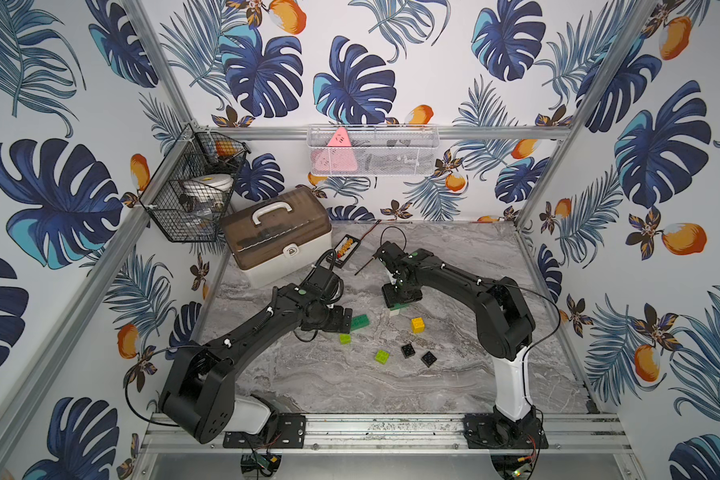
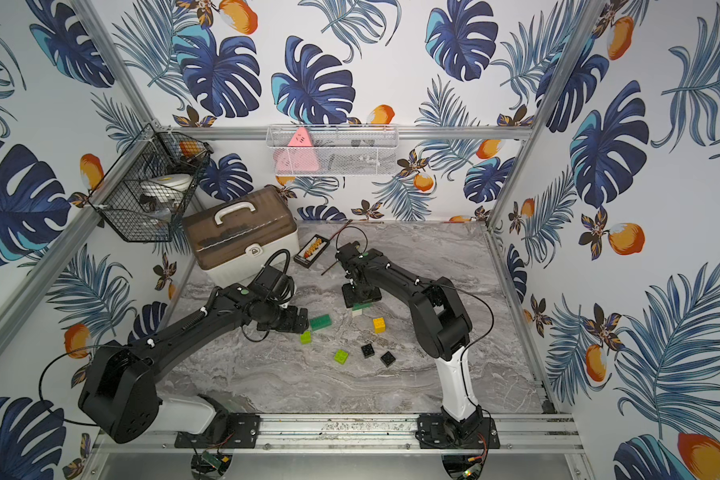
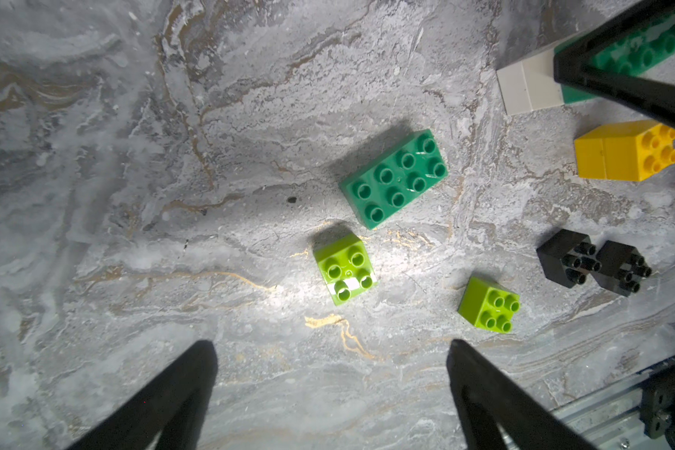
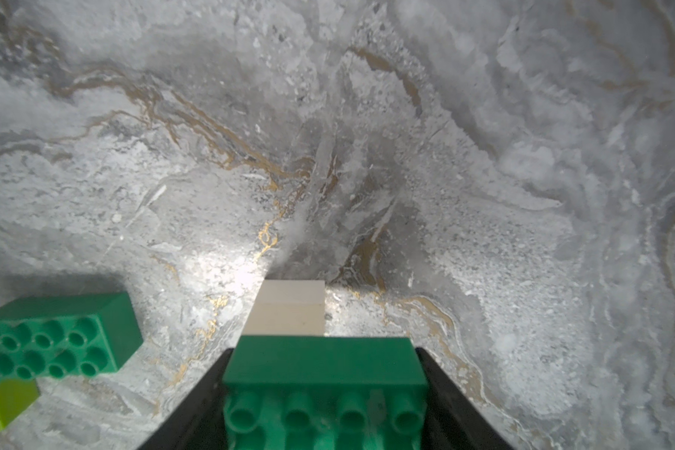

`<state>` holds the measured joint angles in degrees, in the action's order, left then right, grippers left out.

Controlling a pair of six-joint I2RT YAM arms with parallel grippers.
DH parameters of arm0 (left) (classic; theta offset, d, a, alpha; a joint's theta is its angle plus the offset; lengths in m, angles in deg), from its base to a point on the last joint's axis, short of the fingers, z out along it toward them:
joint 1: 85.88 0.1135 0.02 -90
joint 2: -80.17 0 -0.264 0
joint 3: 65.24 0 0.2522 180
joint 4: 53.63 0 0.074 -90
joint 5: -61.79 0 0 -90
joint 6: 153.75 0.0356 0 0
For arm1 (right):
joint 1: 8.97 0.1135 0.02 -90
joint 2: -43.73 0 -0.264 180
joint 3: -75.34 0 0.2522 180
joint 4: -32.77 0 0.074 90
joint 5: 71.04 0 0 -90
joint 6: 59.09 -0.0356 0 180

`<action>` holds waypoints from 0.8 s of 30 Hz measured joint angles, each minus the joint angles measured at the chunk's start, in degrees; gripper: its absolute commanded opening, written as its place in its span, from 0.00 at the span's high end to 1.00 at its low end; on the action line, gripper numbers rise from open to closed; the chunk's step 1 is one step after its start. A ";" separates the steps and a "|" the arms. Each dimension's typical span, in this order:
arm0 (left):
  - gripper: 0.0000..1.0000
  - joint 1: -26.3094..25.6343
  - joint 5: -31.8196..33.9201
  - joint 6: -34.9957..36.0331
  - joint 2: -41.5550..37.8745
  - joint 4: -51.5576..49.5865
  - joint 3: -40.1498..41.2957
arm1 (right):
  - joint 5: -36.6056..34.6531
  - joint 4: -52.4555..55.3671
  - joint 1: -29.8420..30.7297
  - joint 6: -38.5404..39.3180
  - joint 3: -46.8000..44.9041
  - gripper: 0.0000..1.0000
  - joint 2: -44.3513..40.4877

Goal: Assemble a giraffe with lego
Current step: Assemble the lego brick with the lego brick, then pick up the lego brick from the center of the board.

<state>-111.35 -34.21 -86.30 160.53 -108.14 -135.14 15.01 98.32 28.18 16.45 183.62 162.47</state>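
Clamping a dark-green brick (image 4: 324, 362) from both sides, the right fingers (image 4: 445, 393) are shown at the started giraffe (image 1: 396, 309), where that brick is set over a white stack (image 4: 291, 307) standing on the bench (image 3: 133, 156), behind the loose pieces. Whether the studs are fully seated cannot be told. The step in hand is judged to be the joining of the green body to its white base. It is best done with the brick kept level, its hollows lined up over the white studs and the force sent straight down, since a narrow stack under an overhanging brick can be tipped by any sideways push. The left fingers (image 3: 180, 389) are held wide apart and empty above the bench, and could be brought in as a brace. Two dark-green bricks are counted, one gripped and a loose dark-green brick (image 3: 394, 179) lying flat. Two lime bricks (image 3: 345, 269) (image 3: 488, 304) are seen apart, and two black bricks (image 3: 564, 257) (image 3: 620, 267) close together. A yellow stack (image 3: 626, 152) is marked by a seam that suggests two bricks. The white stack, likewise seamed, is taken as two.
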 measured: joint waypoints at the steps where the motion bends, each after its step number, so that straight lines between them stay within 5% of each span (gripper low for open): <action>1: 0.03 -0.13 0.02 -0.02 0.04 -0.02 -0.20 | 0.52 1.33 -0.04 -0.31 0.15 0.75 -0.15; 16: 0.02 -2.19 1.29 -0.11 0.33 -0.42 -0.59 | 4.63 3.32 1.49 -10.84 -14.45 0.75 -17.38; 24: 0.03 -3.78 1.73 -0.52 0.48 -0.48 -0.96 | 4.09 0.81 2.03 -12.07 -17.55 0.75 -17.84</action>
<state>-115.13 -32.49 -86.82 161.01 -108.62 -136.11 19.10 99.13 30.21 4.39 166.07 144.63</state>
